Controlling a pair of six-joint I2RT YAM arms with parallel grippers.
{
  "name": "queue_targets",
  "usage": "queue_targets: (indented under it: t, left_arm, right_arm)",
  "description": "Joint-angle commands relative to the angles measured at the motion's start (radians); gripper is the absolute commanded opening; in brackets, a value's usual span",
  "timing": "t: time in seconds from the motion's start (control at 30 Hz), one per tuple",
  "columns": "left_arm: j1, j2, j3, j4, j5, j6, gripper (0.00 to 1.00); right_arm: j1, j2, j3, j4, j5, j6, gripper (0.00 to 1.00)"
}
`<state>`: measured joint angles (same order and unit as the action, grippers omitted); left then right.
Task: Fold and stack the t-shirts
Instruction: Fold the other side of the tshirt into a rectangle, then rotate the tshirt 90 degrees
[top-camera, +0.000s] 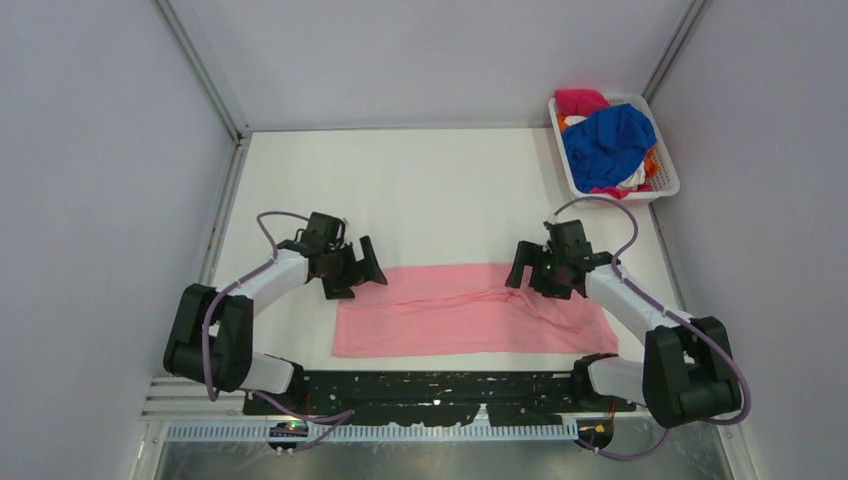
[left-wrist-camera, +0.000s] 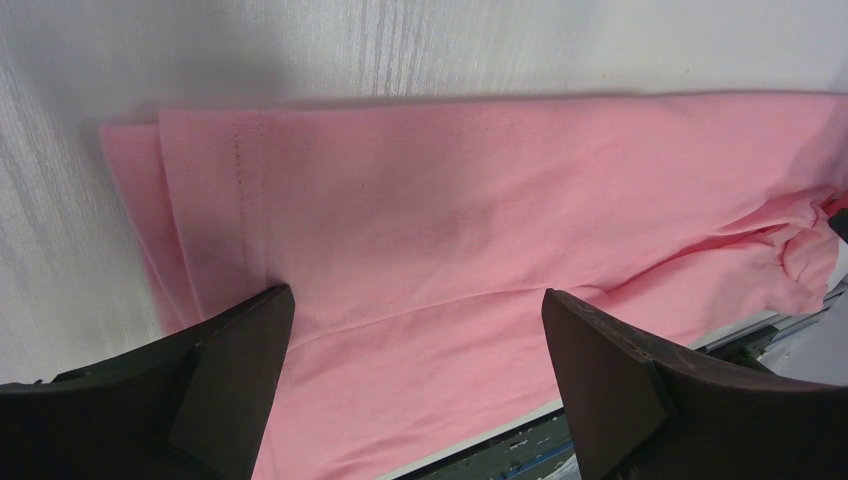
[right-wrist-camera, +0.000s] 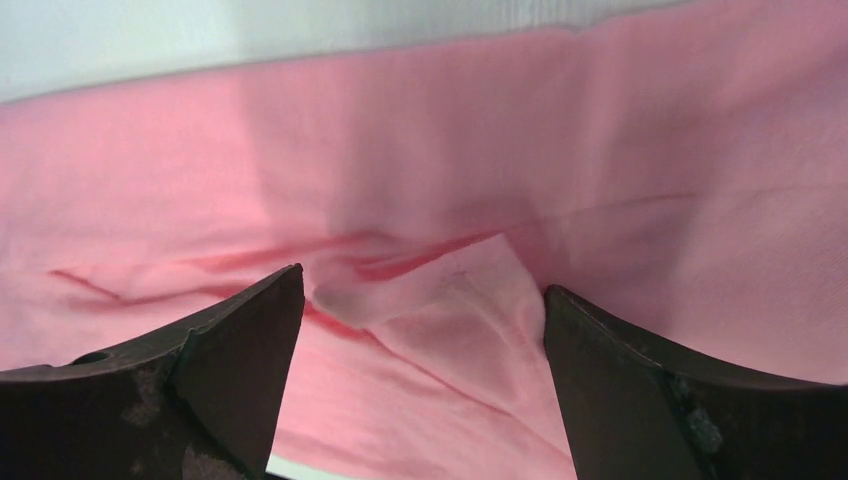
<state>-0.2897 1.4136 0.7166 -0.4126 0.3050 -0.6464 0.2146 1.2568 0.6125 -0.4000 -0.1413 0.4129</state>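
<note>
White table top (top-camera: 420, 200) between plain grey walls, evenly lit. Close to the near edge, between both arms, light pink t-shirt (top-camera: 470, 315), spread flat as a long band from left to right, apparently folded lengthwise already, with doubled layers visible at the left end in the left wrist view. At the far right corner, white mesh basket (top-camera: 668, 185) with the remaining shirts in a heap: royal blue t-shirt (top-camera: 605, 140) on top, magenta t-shirt (top-camera: 580, 100) at the far side, scraps of orange and white lower down. Above the far left corner of the pink band, left gripper (top-camera: 358, 277), jaws spread wide, holding nothing. Above the right part, right gripper (top-camera: 527, 277), equally wide and empty, straddling a raised crease (right-wrist-camera: 250, 255) and a small loose flap (right-wrist-camera: 420, 290). Probably ready to pinch both ends for the next fold. Possible trouble from here: catching only the top layer at the left end, leaving the lower layers behind and opening the fold; closing on the crease at the right, pressing the wrinkle into the finished shirt; lifting unevenly with the two arms, giving a skewed fold; pulling the cloth too far toward the near side, over the table edge and onto the black rail (top-camera: 440, 385).
</note>
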Motion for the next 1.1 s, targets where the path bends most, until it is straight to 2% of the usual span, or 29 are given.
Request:
queue_targets:
  t: [0.0, 0.17, 0.33, 0.43, 0.5, 0.6, 0.7, 0.8, 0.9, 0.97, 1.07]
  left_arm:
    - [-0.003, -0.006, -0.005, 0.03, -0.001, 0.003, 1.0]
    - [-0.003, -0.028, -0.004, 0.004, -0.038, 0.005, 1.0]
    - [-0.003, -0.058, 0.009, -0.035, -0.079, 0.018, 1.0]
    - [-0.004, -0.081, 0.012, -0.052, -0.101, 0.024, 1.0]
    - [-0.003, -0.089, 0.016, -0.059, -0.1, 0.031, 1.0]
    - [-0.003, -0.096, 0.024, -0.06, -0.07, 0.036, 1.0]
    - [-0.015, -0.105, 0.024, -0.044, -0.021, 0.043, 1.0]
    - [-0.055, -0.1, 0.0, 0.059, 0.064, 0.034, 1.0]
    - [-0.106, -0.045, 0.004, 0.11, 0.116, 0.008, 1.0]
    - [-0.124, 0.005, 0.012, 0.113, 0.117, 0.001, 1.0]
    - [-0.13, 0.05, -0.003, 0.117, 0.112, -0.006, 1.0]
  right_arm:
    - [0.003, -0.133, -0.03, -0.088, -0.122, -0.012, 0.95]
    - [0.064, -0.221, -0.049, -0.225, -0.204, -0.012, 0.95]
    - [0.231, -0.302, -0.04, -0.352, -0.272, -0.008, 0.95]
    - [0.278, -0.353, -0.012, -0.413, -0.285, -0.021, 0.96]
    - [0.282, -0.41, 0.01, -0.422, -0.25, -0.025, 0.95]
    - [0.274, -0.452, 0.035, -0.42, -0.096, 0.03, 0.95]
    - [0.2, -0.468, 0.028, -0.413, 0.014, 0.105, 0.95]
    - [0.076, -0.463, -0.025, -0.355, -0.008, 0.152, 0.96]
    - [-0.05, -0.429, -0.103, -0.21, -0.017, 0.19, 0.95]
    - [-0.089, -0.38, -0.139, -0.123, 0.015, 0.201, 0.95]
    - [-0.134, -0.279, -0.156, -0.01, -0.019, 0.201, 0.95]
